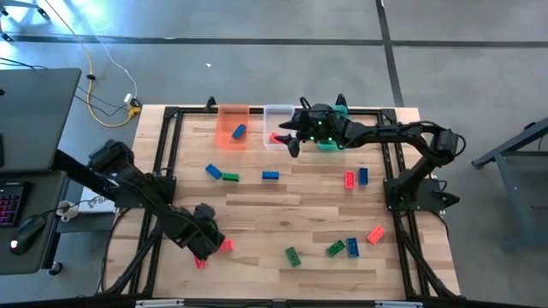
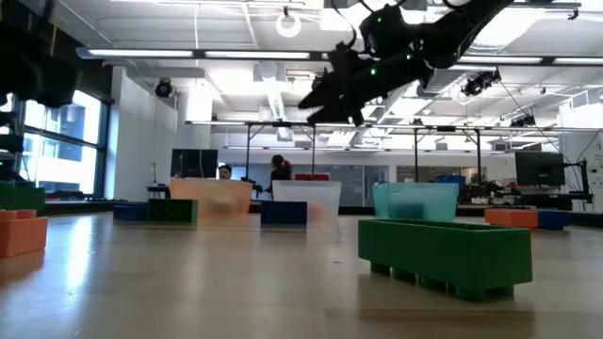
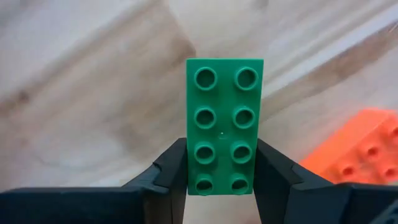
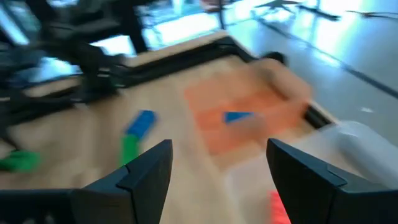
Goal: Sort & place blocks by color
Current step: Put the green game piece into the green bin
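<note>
Green block [image 3: 224, 126] clamped btwn left tool [image 3: 221, 180] fingers (right tool [image 4: 217, 180] open, empty).

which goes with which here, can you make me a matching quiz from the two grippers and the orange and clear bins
Column one
1. left gripper
2. right gripper
3. orange bin
4. clear bin

Column two
a. has a blue block inside
b. open, holding nothing, at the far side of the table
c. has a red block inside
d. shut on a green block

Pairs: 1-d, 2-b, 3-a, 4-c
</note>
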You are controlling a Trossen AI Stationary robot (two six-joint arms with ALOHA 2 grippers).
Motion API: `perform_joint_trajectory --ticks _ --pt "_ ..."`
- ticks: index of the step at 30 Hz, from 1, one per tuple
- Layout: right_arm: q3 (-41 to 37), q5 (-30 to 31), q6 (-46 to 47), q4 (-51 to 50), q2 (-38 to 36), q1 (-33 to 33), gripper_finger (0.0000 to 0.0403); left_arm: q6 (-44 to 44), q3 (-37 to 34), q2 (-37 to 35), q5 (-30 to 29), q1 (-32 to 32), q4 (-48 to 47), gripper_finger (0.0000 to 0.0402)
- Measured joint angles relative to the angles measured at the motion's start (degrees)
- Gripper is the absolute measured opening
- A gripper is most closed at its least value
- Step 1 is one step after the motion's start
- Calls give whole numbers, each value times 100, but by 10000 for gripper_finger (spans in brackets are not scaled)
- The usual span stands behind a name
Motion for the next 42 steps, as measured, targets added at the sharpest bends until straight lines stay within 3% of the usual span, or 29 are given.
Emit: perform_joint_trajectory --ticks 11,16,23,32,40,42 --pt "3 -561 243 -15 -457 778 249 1916 7 -880 -1056 850 15 111" --pt "3 -713 73 -65 -446 1162 249 3100 7 -1148 -1208 1349 372 111" --pt "1 -706 -122 -128 -435 1646 249 4914 10 -1257 -777 2021 1580 111" --pt "1 116 1455 -149 -435 2048 249 6841 7 -1213 -597 2733 2385 111" --pt "1 93 865 -187 -435 2188 249 8502 9 -1213 107 3112 3141 112" --pt "1 -45 168 -219 -435 2188 249 8827 9 -1213 516 3206 3199 112"
